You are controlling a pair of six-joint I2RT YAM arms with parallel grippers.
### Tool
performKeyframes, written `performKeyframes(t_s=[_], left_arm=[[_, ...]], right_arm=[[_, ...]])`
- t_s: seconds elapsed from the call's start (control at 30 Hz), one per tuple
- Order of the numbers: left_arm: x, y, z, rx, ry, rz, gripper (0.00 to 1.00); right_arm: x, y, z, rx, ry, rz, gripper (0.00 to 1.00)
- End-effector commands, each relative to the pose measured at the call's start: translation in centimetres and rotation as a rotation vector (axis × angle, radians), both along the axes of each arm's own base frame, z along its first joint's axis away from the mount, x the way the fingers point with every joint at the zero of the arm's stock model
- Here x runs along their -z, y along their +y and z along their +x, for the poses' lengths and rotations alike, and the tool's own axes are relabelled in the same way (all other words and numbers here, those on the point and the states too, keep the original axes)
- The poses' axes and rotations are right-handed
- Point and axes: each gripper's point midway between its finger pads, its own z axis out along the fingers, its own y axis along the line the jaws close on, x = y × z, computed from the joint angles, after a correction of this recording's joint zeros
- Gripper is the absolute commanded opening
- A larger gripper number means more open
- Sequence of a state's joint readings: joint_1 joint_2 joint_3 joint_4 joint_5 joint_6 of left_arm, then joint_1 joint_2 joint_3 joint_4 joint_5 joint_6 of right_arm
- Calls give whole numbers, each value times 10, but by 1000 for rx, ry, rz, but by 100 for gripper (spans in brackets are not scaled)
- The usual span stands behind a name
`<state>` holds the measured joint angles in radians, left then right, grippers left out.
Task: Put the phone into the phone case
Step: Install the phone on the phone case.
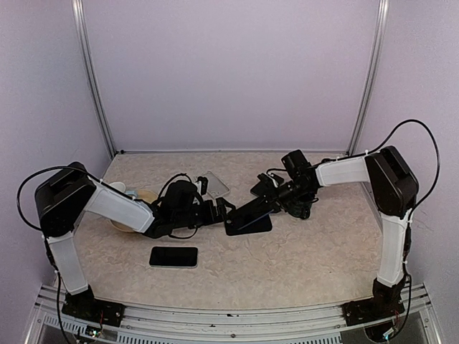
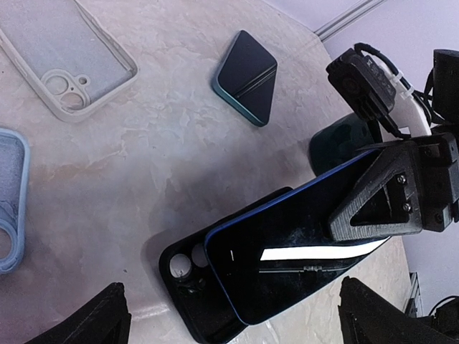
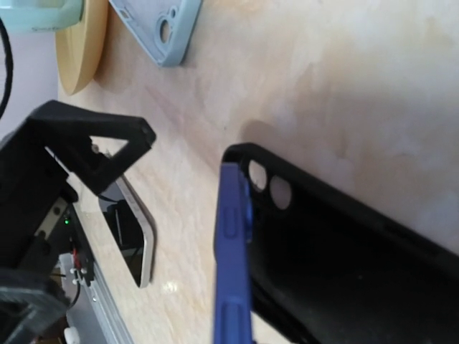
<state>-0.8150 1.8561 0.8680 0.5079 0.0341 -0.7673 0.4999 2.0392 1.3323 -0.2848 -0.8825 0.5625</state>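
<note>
Item: blue phone (image 2: 301,265), clamped at its raised end by the right hand (image 2: 380,208). Position: tilted over the black case (image 2: 183,283) on the desk (image 2: 165,150), screen up, low end apparently resting at the case's camera-hole end. Long axis: rises from that end toward the right arm, roughly in line with the case. Left hand (image 1: 221,208): spread wide, empty, hovering by the camera-hole end. Step: seating the phone. Next move likely calls for lowering the raised end flat and pressing the edges in.
</note>
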Motion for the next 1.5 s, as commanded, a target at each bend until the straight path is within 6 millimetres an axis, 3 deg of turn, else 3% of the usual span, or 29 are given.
performKeyframes(t_s=[0.0,0.3,0.67,1.1,1.47], left_arm=[[1,-10,-1,24,3,-42,99],[3,-20,-2,49,11,-69,99],[20,-26,-6,54,42,-72,99],[15,-33,-12,78,31,-96,99],[24,-37,-20,84,55,-78,99]], right_arm=[[-6,12,-4,-30,0,50,0],[5,14,-5,-27,28,48,0],[17,13,-8,-9,63,44,0],[35,12,-12,45,131,60,0],[46,16,-18,62,166,50,0]])
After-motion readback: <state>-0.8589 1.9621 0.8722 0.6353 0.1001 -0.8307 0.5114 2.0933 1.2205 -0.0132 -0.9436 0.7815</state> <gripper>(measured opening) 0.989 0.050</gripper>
